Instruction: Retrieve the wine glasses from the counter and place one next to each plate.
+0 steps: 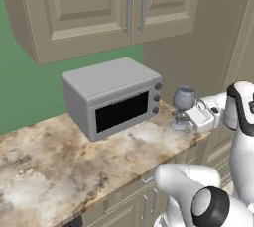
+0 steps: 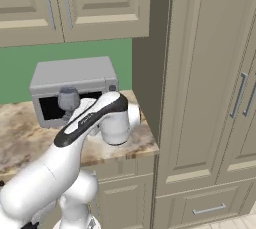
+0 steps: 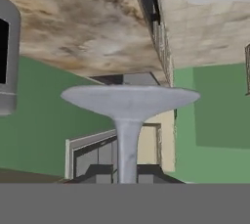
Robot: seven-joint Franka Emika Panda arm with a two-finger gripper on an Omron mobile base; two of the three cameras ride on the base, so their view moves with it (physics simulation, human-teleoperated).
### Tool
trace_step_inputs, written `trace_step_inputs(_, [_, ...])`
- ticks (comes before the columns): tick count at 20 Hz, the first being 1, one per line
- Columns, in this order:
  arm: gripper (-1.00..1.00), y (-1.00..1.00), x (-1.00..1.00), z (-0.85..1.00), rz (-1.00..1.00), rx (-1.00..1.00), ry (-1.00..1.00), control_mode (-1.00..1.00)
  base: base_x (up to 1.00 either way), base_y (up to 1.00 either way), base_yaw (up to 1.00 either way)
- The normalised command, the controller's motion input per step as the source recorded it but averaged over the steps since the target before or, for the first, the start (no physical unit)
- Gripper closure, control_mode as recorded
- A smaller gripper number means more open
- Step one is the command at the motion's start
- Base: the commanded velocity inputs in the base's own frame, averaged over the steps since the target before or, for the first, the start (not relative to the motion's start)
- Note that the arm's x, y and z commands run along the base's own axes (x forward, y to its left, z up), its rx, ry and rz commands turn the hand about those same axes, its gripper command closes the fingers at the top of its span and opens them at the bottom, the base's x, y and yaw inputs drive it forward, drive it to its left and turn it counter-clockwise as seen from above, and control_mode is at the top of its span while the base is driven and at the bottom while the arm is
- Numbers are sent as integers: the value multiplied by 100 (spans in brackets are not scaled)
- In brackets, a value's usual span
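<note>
One wine glass (image 1: 183,98), grey-blue and stemmed, stands upright at the right end of the tan marbled counter (image 1: 74,156), just right of the microwave. My gripper (image 1: 187,117) reaches in from the right and is shut on its thin stem, below the bowl. The hand view is rolled upside down: the glass's round foot (image 3: 129,100) spreads above the stem (image 3: 128,145), which runs down between my two dark fingertips (image 3: 97,171). From the right base view the bowl (image 2: 68,98) peeks out behind my arm. Whether the foot still touches the counter I cannot tell. The plates are out of view.
A grey microwave (image 1: 111,97) sits on the counter close to the glass's left. Beige wall cabinets (image 1: 99,8) hang above it. A tall beige cabinet (image 2: 210,98) walls off the counter's right end. Bare marbled worktop (image 1: 49,171) stretches to the left front.
</note>
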Motion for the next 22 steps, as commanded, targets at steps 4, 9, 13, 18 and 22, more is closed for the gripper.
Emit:
trace_step_inputs(4, [100, 2, -52, 99, -4, 0, -3, -100, 0, 0, 0])
trace_step_inputs(9, [100, 6, -79, 97, -4, 0, -19, -100, 0, 0, 0])
trace_step_inputs(13, [100, 15, -75, 71, 0, 0, -24, 100, -25, 6, 0])
trace_step_inputs(18, [100, 0, 0, 0, 0, 0, 0, 100, -100, 16, 0])
trace_step_inputs(22, [100, 0, 0, 0, 0, 0, 0, 100, -100, 63, 1])
